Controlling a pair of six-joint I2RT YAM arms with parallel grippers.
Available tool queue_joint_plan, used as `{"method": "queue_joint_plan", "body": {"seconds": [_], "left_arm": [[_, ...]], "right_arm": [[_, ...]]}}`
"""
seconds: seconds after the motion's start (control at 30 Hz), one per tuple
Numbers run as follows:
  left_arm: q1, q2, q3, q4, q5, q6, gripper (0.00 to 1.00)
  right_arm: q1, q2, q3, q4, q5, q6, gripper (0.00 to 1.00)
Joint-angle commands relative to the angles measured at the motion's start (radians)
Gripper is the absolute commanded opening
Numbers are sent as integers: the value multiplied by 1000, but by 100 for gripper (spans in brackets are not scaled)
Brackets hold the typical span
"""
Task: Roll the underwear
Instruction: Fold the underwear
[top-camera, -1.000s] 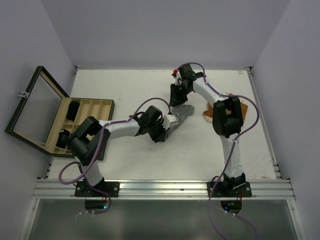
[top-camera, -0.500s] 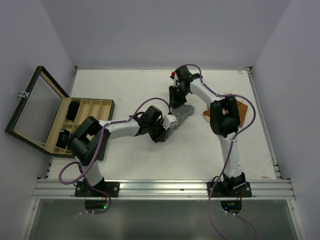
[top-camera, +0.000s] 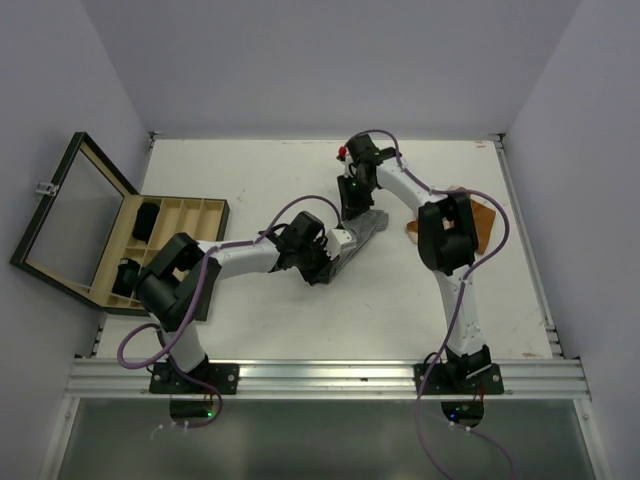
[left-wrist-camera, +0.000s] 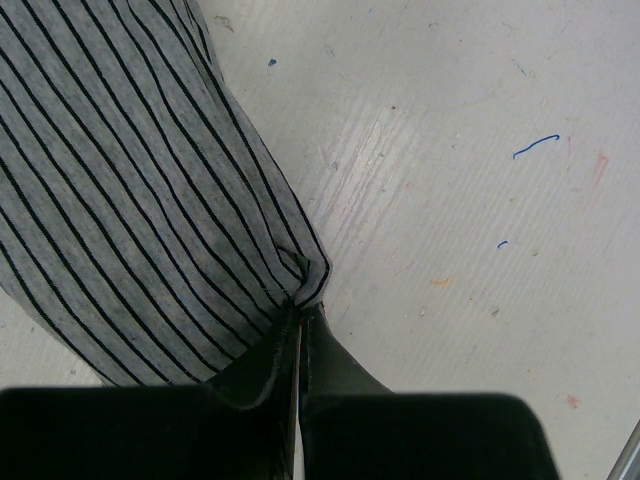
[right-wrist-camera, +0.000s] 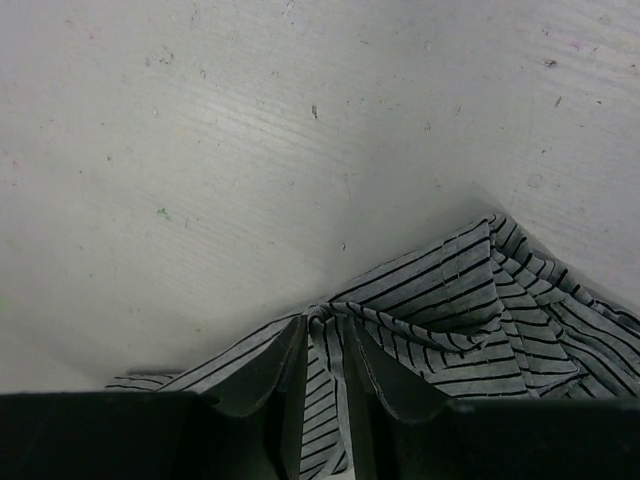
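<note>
The grey striped underwear (top-camera: 366, 226) lies partly flattened near the middle of the white surface (top-camera: 250, 170), stretched between the two arms. At its near end the left end effector (left-wrist-camera: 302, 312) is pressed fully together on a thin corner of the cloth. At its far end the right end effector (right-wrist-camera: 326, 338) stands narrow, with a bunched fold of the same cloth between its still-open fingers, not yet gripped. The left hold looks slight, so I judge slipping to be the main risk: if either arm pulls outward or lifts before the roll has begun, the small pinch could slide off and the cloth would drop slack. The gathered fold at the right side could also roll up lopsided or bulge, giving a loose bundle that springs open. With the two wrists working so near each other, a turning move might bring them into contact. Counting what shows: one grey striped piece in hand and one orange-brown piece (top-camera: 484, 216) lying on the right of the surface, partly hidden behind the right arm. There are also what look like two black pieces (top-camera: 148, 220) sitting in compartments of the single wooden box (top-camera: 216, 226) at the left, its glass lid (top-camera: 66, 205) standing open, and two arms
</note>
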Motion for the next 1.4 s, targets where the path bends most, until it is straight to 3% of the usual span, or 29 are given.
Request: {"method": "queue_joint_plan", "body": {"seconds": [0.0, 0.2, 0.23, 0.33, 0.6, 0.87, 1.03, 1.13, 1.2, 1.37], "left_arm": [[0, 77, -59, -128, -38, -6, 0], [0, 77, -60, -125, -40, -8, 0], [0, 79, -60, -125, -40, -6, 0], [0, 77, -60, -125, -41, -8, 0], [0, 74, -62, -125, -46, -8, 0], [0, 76, -62, -124, -49, -8, 0], [0, 76, -62, -125, -49, -6, 0], [0, 74, -63, -125, -44, -6, 0], [0, 74, -63, -127, -44, -5, 0], [0, 73, -54, -138, -41, 3, 0]], "right_arm": [[7, 22, 53, -23, 24, -34, 25], [9, 28, 59, -25, 30, -41, 19], [9, 27, 60, -25, 30, -43, 10], [9, 11, 60, -28, 17, -43, 0], [-57, -116, 8, -20, -77, -35, 0], [-172, -214, -177, -2, -143, -43, 0], [-189, -213, -257, 6, -111, -54, 11], [-216, -214, -262, 7, -85, -54, 24], [-236, -229, -254, 7, -79, -57, 44], [-246, -305, -216, 59, -167, -51, 45]]}}
